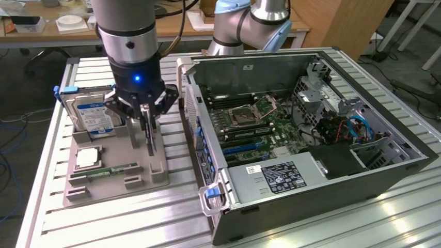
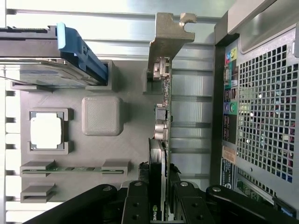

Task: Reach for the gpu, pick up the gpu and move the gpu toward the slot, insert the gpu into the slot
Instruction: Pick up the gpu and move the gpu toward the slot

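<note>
While your gripper clamps the card, the slot waits apart

You have the card pinched edge-on over the gray holder, hanging below the fingers. The blue slot lies toward the exterior view's right, inside the open case.

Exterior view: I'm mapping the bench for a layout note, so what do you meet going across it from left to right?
Hard drive → gripper closed on the upright gpu → blue slot on the board → orange and blue cables inside the case.
</note>
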You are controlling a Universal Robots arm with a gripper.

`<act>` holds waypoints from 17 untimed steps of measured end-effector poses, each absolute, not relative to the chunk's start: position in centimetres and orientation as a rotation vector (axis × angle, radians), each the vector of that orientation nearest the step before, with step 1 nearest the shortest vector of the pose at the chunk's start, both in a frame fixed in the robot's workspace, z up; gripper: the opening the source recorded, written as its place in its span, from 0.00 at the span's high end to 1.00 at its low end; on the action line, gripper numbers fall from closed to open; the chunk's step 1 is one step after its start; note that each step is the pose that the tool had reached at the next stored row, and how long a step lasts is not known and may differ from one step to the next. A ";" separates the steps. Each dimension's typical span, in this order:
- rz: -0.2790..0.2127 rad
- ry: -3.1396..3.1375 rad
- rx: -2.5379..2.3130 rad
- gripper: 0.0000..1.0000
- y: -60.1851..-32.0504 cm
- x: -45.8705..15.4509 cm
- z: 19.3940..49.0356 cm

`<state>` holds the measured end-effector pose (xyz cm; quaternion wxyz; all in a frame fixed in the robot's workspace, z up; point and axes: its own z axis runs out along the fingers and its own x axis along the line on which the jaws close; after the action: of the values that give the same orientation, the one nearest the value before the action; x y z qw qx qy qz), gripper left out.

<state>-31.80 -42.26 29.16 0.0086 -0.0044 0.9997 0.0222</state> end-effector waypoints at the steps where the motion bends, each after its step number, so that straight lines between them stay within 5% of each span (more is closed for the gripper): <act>1: 0.069 3.124 -0.014 0.74 -42.3 -31.8 29.2; 17: 0.069 3.124 -0.014 0.74 -42.3 -31.8 29.5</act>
<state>-31.80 -42.27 29.49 0.0085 -0.0043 0.9997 0.0221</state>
